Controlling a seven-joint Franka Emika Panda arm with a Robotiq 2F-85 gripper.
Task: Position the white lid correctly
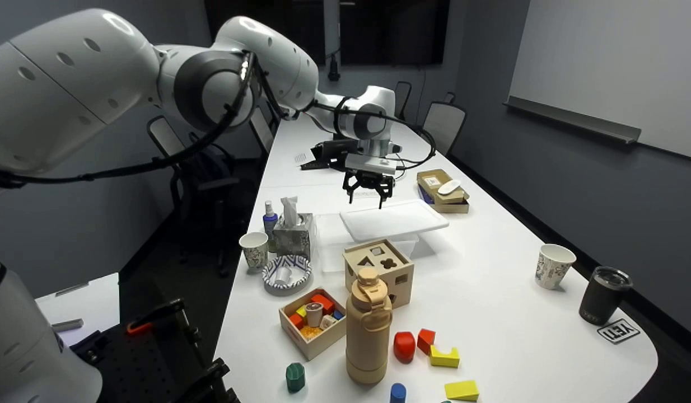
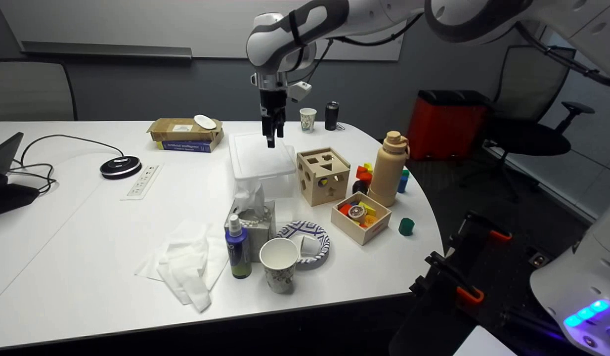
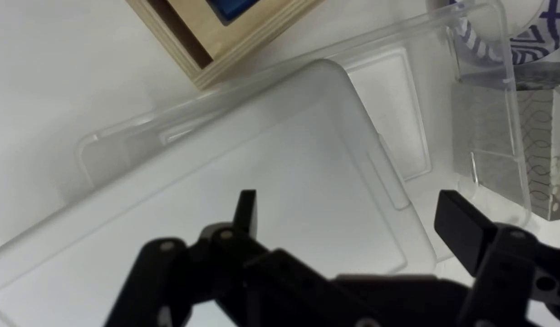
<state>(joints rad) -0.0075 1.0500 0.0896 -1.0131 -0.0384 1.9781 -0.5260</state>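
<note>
My gripper (image 1: 366, 202) hangs above the white lid (image 3: 280, 181), its blocky black fingers (image 3: 464, 229) standing wide apart. The lid, a smooth, matte rectangle with rounded corners and a shallow line tracing its border, lies skewed across the top of the clear plastic bin (image 3: 389, 104). It overhangs one end of the bin and leaves the opposite end uncovered, plus a slim wedge along one long side. Through the uncovered end I see a rectangular outline in the bin's floor. Beside the bin's long side is the wooden cube (image 1: 377, 271), pale and pierced with shaped holes. Just beside the bin's uncovered end stands the tissue box (image 2: 262, 235), grey and patterned, a crumpled white tissue rising from it.
</note>
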